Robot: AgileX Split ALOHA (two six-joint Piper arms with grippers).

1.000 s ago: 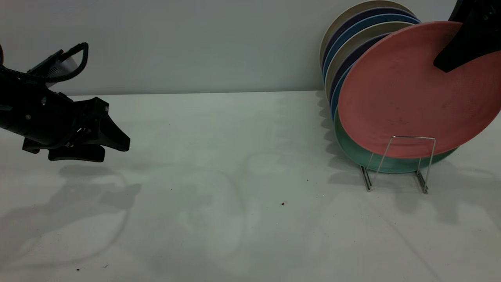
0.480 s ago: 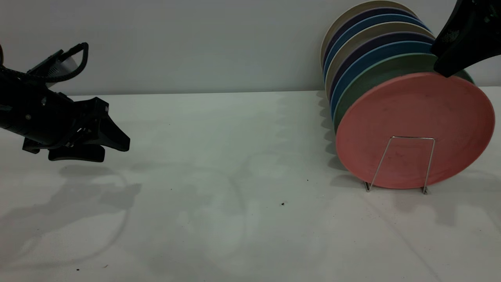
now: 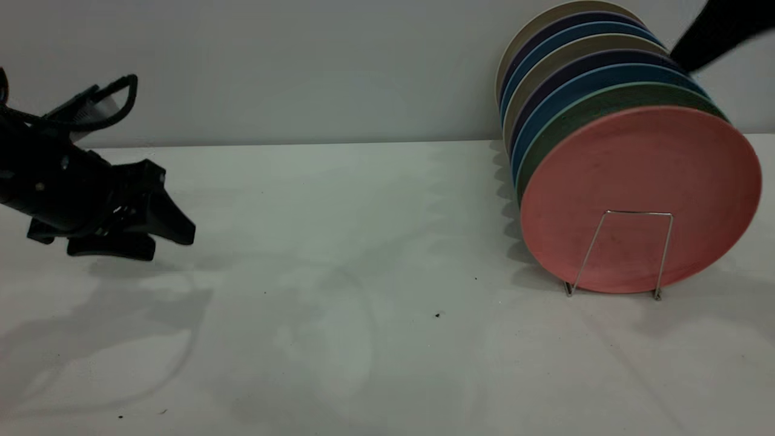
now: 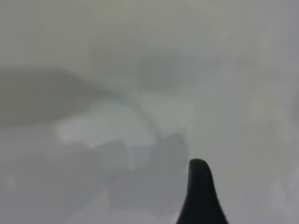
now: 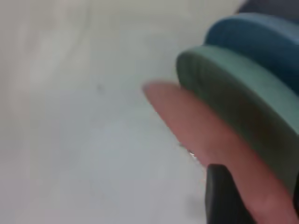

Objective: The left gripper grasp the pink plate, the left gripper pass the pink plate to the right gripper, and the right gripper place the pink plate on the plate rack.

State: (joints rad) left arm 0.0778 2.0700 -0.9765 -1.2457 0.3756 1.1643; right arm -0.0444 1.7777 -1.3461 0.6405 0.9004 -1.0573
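Now the pink plate (image 3: 640, 197) stands nearly upright on edge at the front of a row of plates in the plate rack (image 3: 629, 254), at the right of the white surface (image 3: 363, 303) in the exterior view. A thin silver wire loop of the rack crosses the lower part of the plate's face, and the plate's bottom edge sits down at the rack's base rails. Directly behind it leans a green plate (image 3: 581, 112), then blue plates (image 3: 569, 79), with beige and dark plates farther back toward the pale wall (image 3: 303, 66). The right gripper (image 3: 714, 30) shows only as a dark blurred shape in the upper right corner, above the row and apart from the pink plate; whether its fingers are spread or closed cannot be told. From the right wrist view, the pink plate's rim (image 5: 205, 140) lies just beside the green plate's rim (image 5: 233, 102), with a dark finger (image 5: 224, 196) at the edge of the picture. The left gripper (image 3: 163, 236) hovers low over the surface at the far left, well apart from the rack, its two fingers parted wide and holding nothing.
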